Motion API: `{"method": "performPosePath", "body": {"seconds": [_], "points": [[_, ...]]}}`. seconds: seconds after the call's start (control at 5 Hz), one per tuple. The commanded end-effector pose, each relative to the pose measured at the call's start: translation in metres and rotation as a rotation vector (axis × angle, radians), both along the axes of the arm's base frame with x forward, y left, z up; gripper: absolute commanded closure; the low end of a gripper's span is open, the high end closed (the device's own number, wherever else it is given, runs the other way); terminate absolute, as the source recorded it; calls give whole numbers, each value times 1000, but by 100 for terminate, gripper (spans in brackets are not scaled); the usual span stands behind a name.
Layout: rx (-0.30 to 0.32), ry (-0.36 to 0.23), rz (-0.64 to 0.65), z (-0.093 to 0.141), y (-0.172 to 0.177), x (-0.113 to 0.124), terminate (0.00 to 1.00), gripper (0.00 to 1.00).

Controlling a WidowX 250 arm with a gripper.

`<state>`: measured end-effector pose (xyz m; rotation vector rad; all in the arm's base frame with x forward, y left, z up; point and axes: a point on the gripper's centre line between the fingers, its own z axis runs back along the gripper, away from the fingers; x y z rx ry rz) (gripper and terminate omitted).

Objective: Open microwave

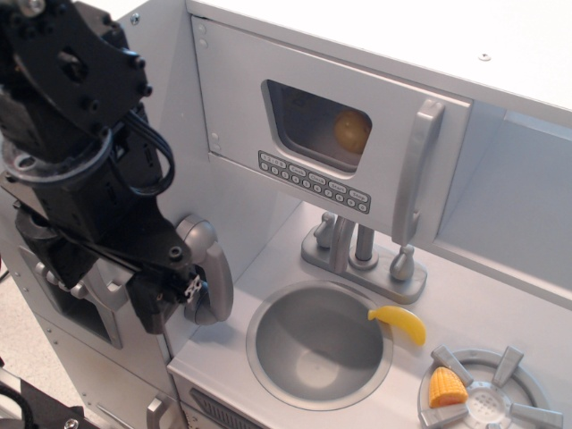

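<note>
My claw [183, 299] hangs low at the left of the picture, its tip crowding the curved grey toy phone handset on the side wall; the fingers are buried in dark housing, so I cannot tell whether they stand wide or narrow. Just past it on the bench [500, 308] lie the round sink [317, 344] with a banana [399, 323] on its rim, the faucet [362, 255], and a corn piece [446, 391] on the burner [490, 393]. The microwave [331, 134] sits higher and further back, door flush, well apart from the claw, up and to its right. I judge the step is to lift clear, cross right, bracket the long silver handle [416, 174] squarely and pull in an arc about the left hinge.
</note>
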<state>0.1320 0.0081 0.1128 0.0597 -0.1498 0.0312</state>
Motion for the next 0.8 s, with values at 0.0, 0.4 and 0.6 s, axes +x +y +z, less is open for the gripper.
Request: {"method": "performPosePath", "body": {"seconds": [0.0, 0.4, 0.6], "points": [[0, 0, 0, 0, 0, 0, 0, 0], [-41, -17, 37, -5, -47, 45, 0, 0], [-92, -63, 36, 0, -73, 77, 0, 0]]}}
